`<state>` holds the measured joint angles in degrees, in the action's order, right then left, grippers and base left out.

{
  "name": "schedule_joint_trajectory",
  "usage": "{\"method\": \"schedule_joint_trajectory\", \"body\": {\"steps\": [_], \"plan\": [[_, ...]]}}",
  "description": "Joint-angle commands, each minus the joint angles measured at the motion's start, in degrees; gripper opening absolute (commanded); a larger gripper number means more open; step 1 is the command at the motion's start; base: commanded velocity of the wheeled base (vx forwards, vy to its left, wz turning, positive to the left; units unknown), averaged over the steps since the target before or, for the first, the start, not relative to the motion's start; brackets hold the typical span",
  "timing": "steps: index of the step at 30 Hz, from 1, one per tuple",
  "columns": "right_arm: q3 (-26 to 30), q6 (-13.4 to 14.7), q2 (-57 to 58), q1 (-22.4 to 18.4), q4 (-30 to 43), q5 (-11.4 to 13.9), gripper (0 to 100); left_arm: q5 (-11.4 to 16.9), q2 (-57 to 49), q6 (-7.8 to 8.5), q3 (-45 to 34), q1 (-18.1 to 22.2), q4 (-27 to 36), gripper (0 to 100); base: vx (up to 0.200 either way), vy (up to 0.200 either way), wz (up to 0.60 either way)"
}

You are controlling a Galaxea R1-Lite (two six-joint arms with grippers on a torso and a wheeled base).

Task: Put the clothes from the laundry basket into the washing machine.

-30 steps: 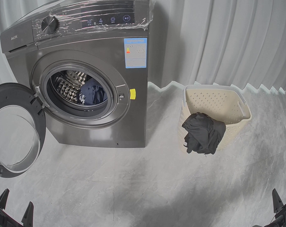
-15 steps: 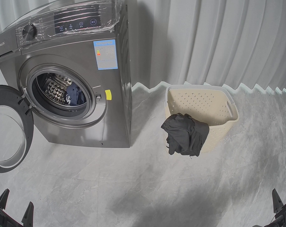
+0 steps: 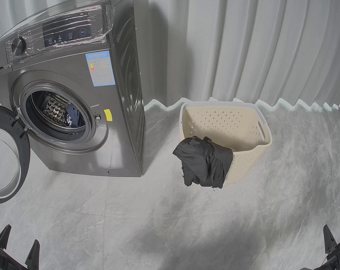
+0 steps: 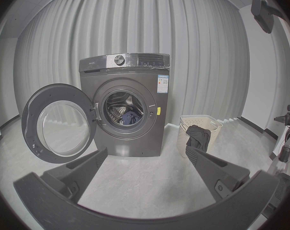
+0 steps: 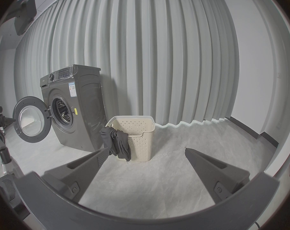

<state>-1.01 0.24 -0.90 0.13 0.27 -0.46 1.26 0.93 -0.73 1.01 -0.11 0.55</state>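
A cream laundry basket (image 3: 248, 121) (image 4: 212, 124) (image 5: 141, 125) stands on the floor to the right of the grey washing machine (image 3: 113, 105) (image 4: 135, 147) (image 5: 90, 112). A dark garment (image 3: 203, 162) (image 4: 198, 137) (image 5: 116, 141) hangs over the basket's near rim. The machine's round door (image 3: 1, 150) (image 4: 57, 123) (image 5: 30, 119) is swung open to the left, and blue clothing (image 3: 73, 117) (image 4: 129, 117) lies in the drum. My left gripper (image 3: 18, 246) (image 4: 146, 155) and right gripper (image 3: 336, 231) (image 5: 145, 155) are both open and empty, held well above the floor, well short of the basket.
Pale pleated curtains (image 3: 233, 38) line the wall behind the machine and basket. Grey marble-look floor (image 3: 170, 222) spreads between me and both objects. The open door juts out at the left.
The whole head view has shifted: machine and basket now sit further left in the picture, so the camera has turned right. Both grippers keep the same place in the picture.
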Motion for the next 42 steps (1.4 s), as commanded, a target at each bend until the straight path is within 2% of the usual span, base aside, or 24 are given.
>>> {"method": "schedule_joint_trajectory", "body": {"steps": [1, 5, 10, 13, 16, 17, 18, 21, 23, 25, 28, 32, 33, 34, 36, 42], "plan": [[0.8, 0.1, 0.6, 0.0, 0.0, -0.1, 100, 0.0, -0.9, -0.15, -0.8, 0.0, 0.0, 100, 0.200, 0.000, 0.00], [0.8, 0.5, 0.7, 0.0, 0.1, -0.2, 100, 0.0, -0.9, -0.85, -0.8, 0.0, 0.0, 100, 0.000, 0.000, 0.00], [0.8, 0.8, 0.8, 0.0, -0.1, -0.7, 100, 0.0, -0.9, -0.67, -0.8, 0.0, 0.0, 100, 0.000, 0.000, 0.00], [0.8, 0.8, 0.8, 0.0, -0.4, -0.8, 100, 0.0, -0.9, -0.67, -0.8, 0.0, 0.0, 100, 0.000, -0.200, 0.00], [-5.6, 0.6, 0.8, 0.0, -4.0, -0.5, 100, 0.0, -0.9, -0.76, -0.8, 0.0, 0.0, 100, 0.000, -0.200, 0.00], [-5.9, 0.5, 0.7, 0.1, -3.9, -0.5, 100, 0.0, -0.9, -0.76, -0.8, 0.0, 0.0, 100, 0.000, -0.200, 0.00], [-9.7, 0.5, 0.2, 0.4, -2.4, -0.4, 100, 0.0, -0.9, -0.41, -0.8, 0.0, 0.0, 100, 0.000, -0.200, 0.00], [-11.8, 0.5, -3.0, 0.8, 1.9, 0.4, 100, 0.0, -0.9, -0.15, -0.8, 0.0, -0.1, 100, 0.000, -0.200, 0.00], [-12.0, 0.5, -7.9, 2.6, 2.9, 2.1, 100, 0.1, -0.9, -0.06, -0.8, 0.0, -0.1, 100, 0.000, -0.100, 0.00], [-11.9, 0.5, -9.9, 3.2, 2.8, 2.6, 100, 0.1, -0.9, -0.06, -0.8, 0.0, -0.1, 100, 0.000, 0.000, 0.00], [-12.7, 0.5, -20.8, 6.5, 2.1, 4.2, 100, 0.1, -0.9, -0.06, -0.9, 0.0, -0.1, 100, 0.000, 0.000, 0.00], [-13.2, 1.0, -29.1, 10.5, -1.2, 8.1, 100, 0.1, -0.9, -0.15, -0.8, 0.0, -0.1, 100, 0.050, 0.000, 0.00], [-13.2, 1.0, -29.4, 10.7, -1.4, 8.3, 100, 0.1, -0.9, -0.15, -0.8, 0.0, -0.1, 100, 0.200, 0.000, 0.00], [-13.1, 2.0, -33.1, 11.9, -4.0, 9.6, 100, 0.1, -0.9, -0.15, -0.8, 0.0, -0.1, 100, 0.200, 0.000, 0.00], [-13.1, 3.2, -37.8, 12.6, -7.2, 9.9, 100, 0.1, -0.9, -0.15, -0.8, 0.0, -0.1, 100, 0.200, 0.000, 0.00], [-13.1, 3.7, -49.1, 13.2, -14.0, 10.0, 100, 0.1, -0.9, -0.15, -0.8, 0.0, -0.1, 100, 0.200, 0.000, 0.00]]}}
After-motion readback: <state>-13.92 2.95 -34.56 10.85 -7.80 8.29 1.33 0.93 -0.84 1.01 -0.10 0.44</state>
